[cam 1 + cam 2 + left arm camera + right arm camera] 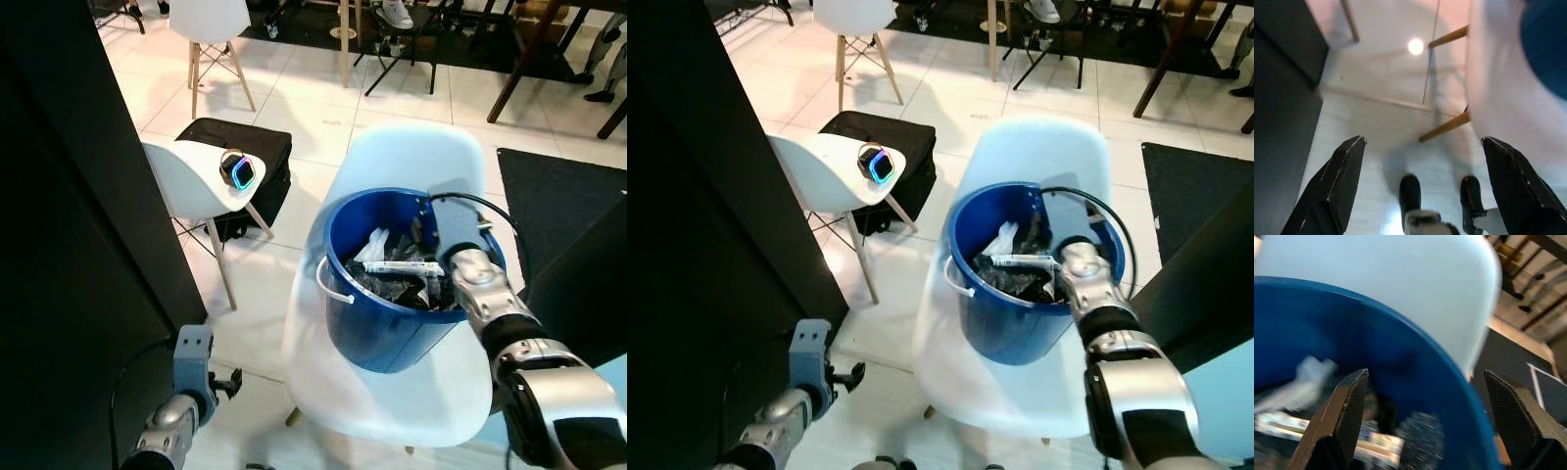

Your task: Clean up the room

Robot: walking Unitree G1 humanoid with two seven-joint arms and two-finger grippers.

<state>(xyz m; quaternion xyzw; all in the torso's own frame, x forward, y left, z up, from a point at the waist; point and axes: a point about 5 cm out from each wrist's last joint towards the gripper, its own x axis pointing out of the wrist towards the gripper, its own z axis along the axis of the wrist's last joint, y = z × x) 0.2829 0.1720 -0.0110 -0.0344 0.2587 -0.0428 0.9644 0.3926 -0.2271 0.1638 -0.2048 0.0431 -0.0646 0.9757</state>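
Right wrist view puts our right gripper just over the blue bucket, fingers spread wide apart w/ nothing between them; below we see the bucket's inner wall and blurred trash, white and dark bits. From the head cam, the bucket sits on the seat of a white chair right in front of us, its thin white handle hanging down the near side. Trash inside is a mix of white wrappers and dark scraps. Our right arm reaches in from the right, wrist above the bucket's rim.

Left gripper hangs by our side well above the floor, fingers also wide apart, empty; its cam looks down at pale tile, wooden chair legs and two black feet.

A second white chair stands to our left w/ a small black gadget w/ a glowing blue-green edge on its seat. Behind that chair a black bag lies on the tile floor. A tall black panel fills our left side; a dark rug lies to the right.
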